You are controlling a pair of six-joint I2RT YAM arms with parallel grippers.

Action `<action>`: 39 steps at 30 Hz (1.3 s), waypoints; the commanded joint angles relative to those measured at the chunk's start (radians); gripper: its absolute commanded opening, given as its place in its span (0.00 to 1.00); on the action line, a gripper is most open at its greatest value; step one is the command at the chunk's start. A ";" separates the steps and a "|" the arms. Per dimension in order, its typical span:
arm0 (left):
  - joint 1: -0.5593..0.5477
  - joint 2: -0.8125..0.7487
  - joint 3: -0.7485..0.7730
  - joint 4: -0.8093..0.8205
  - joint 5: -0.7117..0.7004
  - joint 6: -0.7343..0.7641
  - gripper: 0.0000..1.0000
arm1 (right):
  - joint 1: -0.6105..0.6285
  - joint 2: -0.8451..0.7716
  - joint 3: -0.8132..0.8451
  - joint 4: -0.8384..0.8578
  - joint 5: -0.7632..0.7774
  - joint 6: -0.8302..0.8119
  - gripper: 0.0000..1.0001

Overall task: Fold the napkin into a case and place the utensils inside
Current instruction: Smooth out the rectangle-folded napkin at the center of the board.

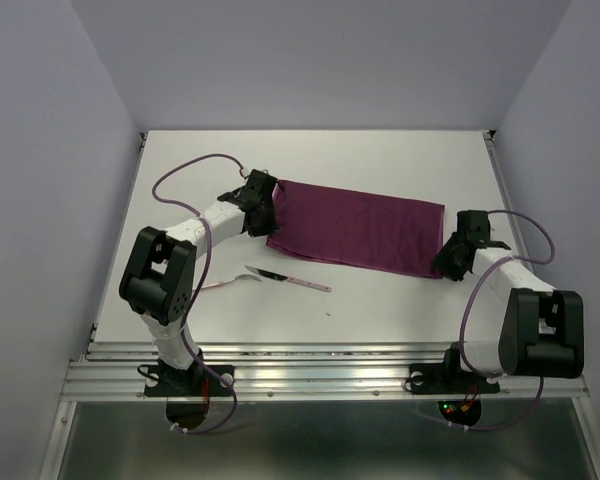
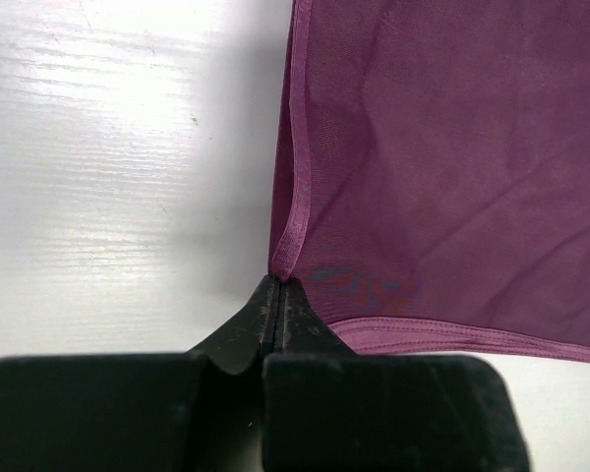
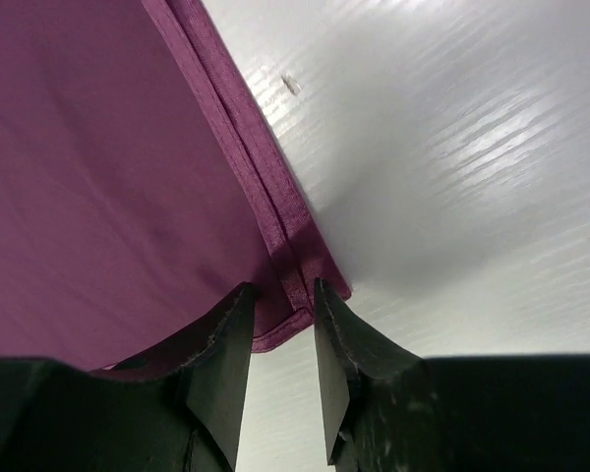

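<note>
While the napkin lies flat as a long burgundy rectangle, a clean fold needs both of its near corners lifted together. At its near-left corner your left gripper is pinched tight on the hem. At its near-right corner the right gripper only straddles the hem, fingers narrowly apart; close it fully before you lift. Hold the cloth taut, and carry it clear of the utensils lying near its front-left edge.

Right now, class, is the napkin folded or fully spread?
Folded, it seems: the napkin lies flat as a rectangle, and the right wrist view shows two hemmed edges stacked along its side.
</note>
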 commanded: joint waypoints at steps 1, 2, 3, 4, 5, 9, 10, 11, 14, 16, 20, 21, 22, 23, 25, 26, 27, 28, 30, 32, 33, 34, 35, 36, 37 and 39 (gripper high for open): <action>-0.008 -0.012 0.016 -0.001 0.011 0.025 0.04 | -0.003 0.041 -0.002 0.002 -0.053 -0.002 0.37; -0.008 -0.011 0.019 -0.004 0.011 0.029 0.06 | -0.003 0.048 -0.002 0.006 -0.057 -0.004 0.36; -0.010 -0.007 0.019 -0.001 0.013 0.029 0.11 | -0.003 0.055 -0.005 0.011 -0.066 -0.002 0.36; -0.010 -0.004 0.020 -0.001 0.013 0.031 0.11 | -0.003 0.059 -0.007 0.014 -0.069 -0.002 0.35; -0.010 -0.003 0.022 -0.001 0.016 0.031 0.14 | -0.003 0.062 -0.012 0.017 -0.071 -0.002 0.34; -0.011 0.011 0.028 -0.001 0.019 0.031 0.15 | -0.003 0.051 -0.012 0.023 -0.070 0.004 0.28; -0.011 0.014 0.029 -0.001 0.020 0.031 0.15 | -0.003 0.049 -0.010 0.021 -0.066 0.004 0.26; -0.011 0.014 0.029 -0.001 0.020 0.032 0.15 | -0.003 0.046 -0.010 0.023 -0.065 0.002 0.24; -0.013 0.023 0.033 -0.001 0.017 0.033 0.11 | -0.003 0.045 -0.009 0.023 -0.062 -0.001 0.16; -0.013 0.023 0.031 -0.001 0.014 0.031 0.02 | -0.003 0.045 -0.009 0.023 -0.063 0.001 0.09; -0.013 0.022 0.036 -0.010 0.007 0.029 0.00 | -0.003 0.026 -0.005 0.023 -0.062 0.004 0.01; -0.013 0.020 0.037 -0.010 0.007 0.029 0.00 | -0.003 0.023 -0.005 0.023 -0.060 0.004 0.01; -0.013 0.022 0.039 -0.009 0.005 0.029 0.00 | -0.003 0.020 -0.004 0.021 -0.059 0.004 0.01; -0.013 0.022 0.040 -0.010 0.008 0.034 0.00 | -0.003 0.016 0.002 0.018 -0.057 0.002 0.01; -0.011 0.031 0.043 -0.012 0.013 0.036 0.15 | -0.003 0.014 0.004 0.018 -0.056 0.004 0.01; -0.011 0.034 0.045 -0.013 0.014 0.039 0.20 | -0.003 0.017 0.004 0.018 -0.056 0.004 0.01; -0.015 0.042 0.045 -0.015 0.014 0.039 0.26 | -0.003 0.017 0.004 0.018 -0.057 0.004 0.02; -0.015 0.045 0.046 -0.015 0.016 0.039 0.30 | -0.003 0.017 0.004 0.018 -0.060 0.005 0.04; -0.016 0.051 0.045 -0.013 0.016 0.037 0.36 | -0.003 0.017 0.002 0.020 -0.062 0.008 0.06; -0.018 0.055 0.045 -0.013 0.014 0.039 0.37 | -0.003 0.013 0.001 0.025 -0.065 0.008 0.07; -0.019 0.054 0.045 -0.013 0.014 0.040 0.36 | -0.003 0.009 0.001 0.025 -0.065 0.008 0.06; -0.019 0.055 0.045 -0.013 0.013 0.039 0.30 | -0.003 0.005 -0.001 0.025 -0.065 0.010 0.04; -0.019 0.052 0.045 -0.012 0.010 0.039 0.24 | -0.003 0.003 0.001 0.025 -0.065 0.010 0.03; -0.019 0.052 0.046 -0.012 0.008 0.039 0.20 | -0.003 0.002 0.002 0.028 -0.066 0.010 0.02; -0.019 0.051 0.046 -0.012 0.007 0.039 0.14 | -0.003 0.002 0.004 0.026 -0.068 0.010 0.02; -0.019 0.052 0.049 -0.013 0.004 0.040 0.04 | -0.003 0.003 0.005 0.026 -0.068 0.011 0.02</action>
